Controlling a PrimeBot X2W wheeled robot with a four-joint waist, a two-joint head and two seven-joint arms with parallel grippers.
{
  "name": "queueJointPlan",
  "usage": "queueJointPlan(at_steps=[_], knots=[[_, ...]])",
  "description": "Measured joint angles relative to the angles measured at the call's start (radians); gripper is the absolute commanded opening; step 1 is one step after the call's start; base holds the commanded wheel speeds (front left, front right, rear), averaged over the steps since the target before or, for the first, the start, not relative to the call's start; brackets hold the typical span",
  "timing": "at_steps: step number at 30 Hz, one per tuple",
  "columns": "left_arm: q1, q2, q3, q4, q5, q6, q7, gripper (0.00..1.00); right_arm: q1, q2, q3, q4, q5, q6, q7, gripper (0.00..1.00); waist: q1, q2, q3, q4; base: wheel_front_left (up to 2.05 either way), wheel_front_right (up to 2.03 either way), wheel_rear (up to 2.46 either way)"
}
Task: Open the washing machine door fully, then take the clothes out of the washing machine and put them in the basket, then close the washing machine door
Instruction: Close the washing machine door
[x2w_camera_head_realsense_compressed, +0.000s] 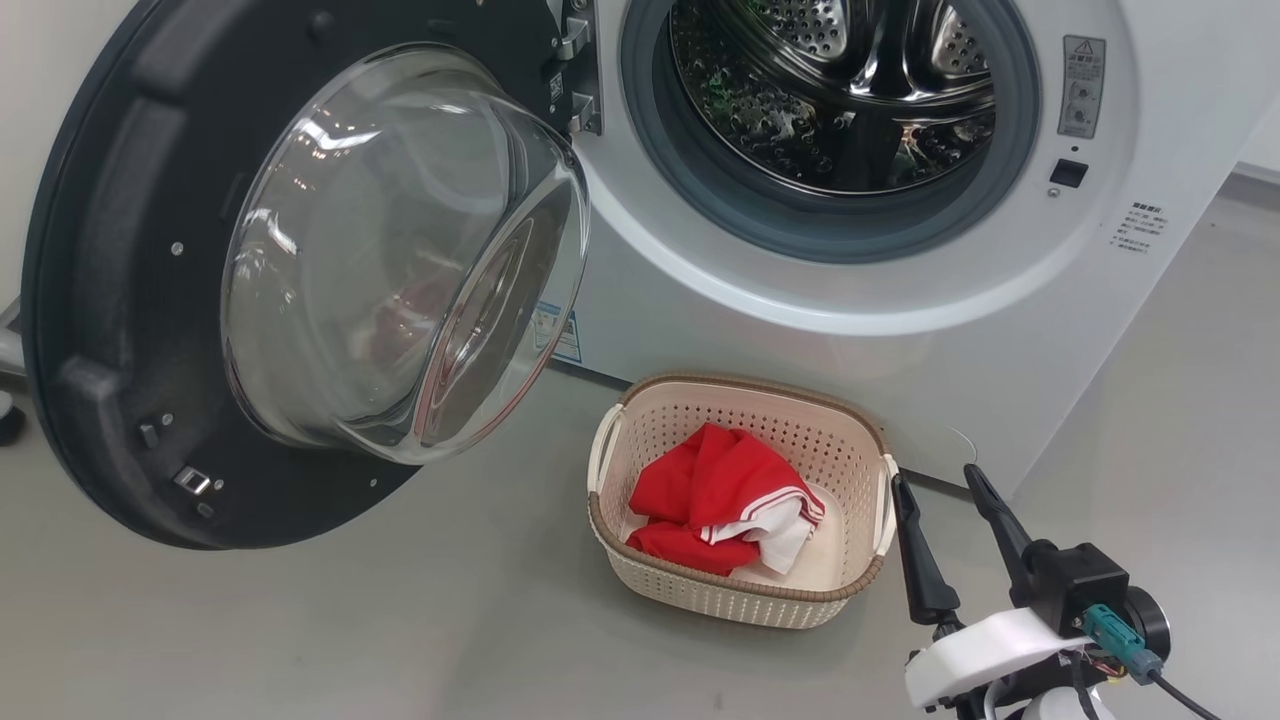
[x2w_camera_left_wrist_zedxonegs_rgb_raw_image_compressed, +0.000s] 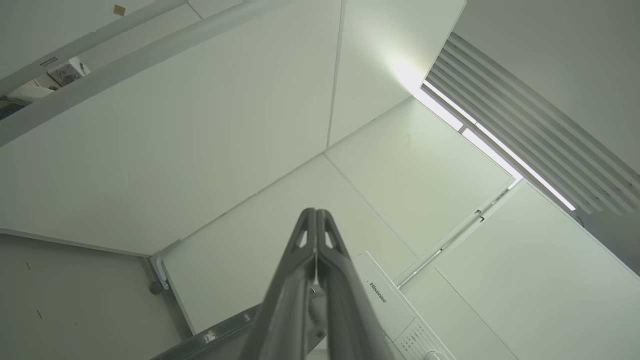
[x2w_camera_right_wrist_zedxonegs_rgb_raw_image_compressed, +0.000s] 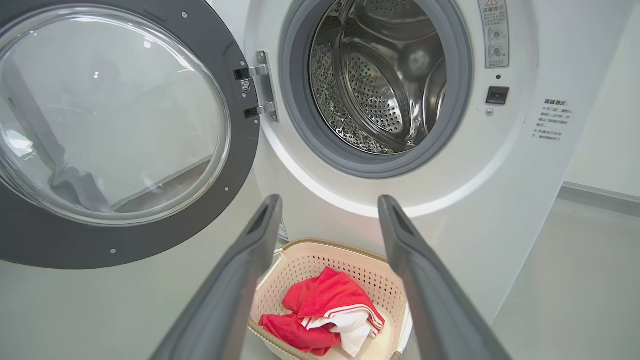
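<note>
The left pincer (x2w_camera_left_wrist_zedxonegs_rgb_raw_image_compressed: 316, 214) is closed, jaws pressed together, aimed at pale wall panels (x2w_camera_left_wrist_zedxonegs_rgb_raw_image_compressed: 200, 150). The large round glossy black washing machine door (x2w_camera_head_realsense_compressed: 120, 300) with clear glass window stands swung open left of the big white front-loading washing machine (x2w_camera_head_realsense_compressed: 900, 330). The bright red, white-trimmed clothes (x2w_camera_head_realsense_compressed: 720, 490) lie in the small cream perforated basket (x2w_camera_head_realsense_compressed: 700, 590) on the grey floor (x2w_camera_head_realsense_compressed: 400, 620) before the machine; just right of it, the right pincer (x2w_camera_head_realsense_compressed: 936, 476) is spread open.

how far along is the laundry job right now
Done: the washing machine door stands wide open, and the clothes lie in the basket; the drum looks empty as far as it shows. In hand: nothing; the right gripper hangs open near the basket, the left gripper is shut on nothing. Left: closing the door.
</note>
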Motion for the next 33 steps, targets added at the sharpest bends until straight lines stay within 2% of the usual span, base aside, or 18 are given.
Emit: queueJointPlan(at_steps=[6,13,22,33], knots=[[-0.062,0.054,0.075,0.104,-0.095,0.04,0.04,0.0,-0.002,0.0,0.0,0.001,0.0,-0.001,0.0,1.0,0.0,0.0,0.005,0.003,0.0,0.0,0.0],[-0.092,0.102,0.115,0.278,-0.185,0.088,0.112,0.0,-0.009,0.0,0.005,0.001,0.0,0.001,0.0,1.0,0.0,0.0,0.011,0.004,0.0,0.0,0.0],[-0.113,0.155,0.063,0.437,-0.262,0.106,0.255,0.0,-0.013,-0.001,0.009,0.002,-0.001,0.002,0.0,1.0,0.0,0.0,0.025,-0.009,0.0,0.0,0.0],[-0.142,0.185,-0.005,0.521,-0.305,0.098,0.394,0.0,-0.035,-0.001,0.017,0.003,-0.002,0.008,0.0,1.0,0.0,0.0,0.044,-0.031,0.0,0.0,0.0]])
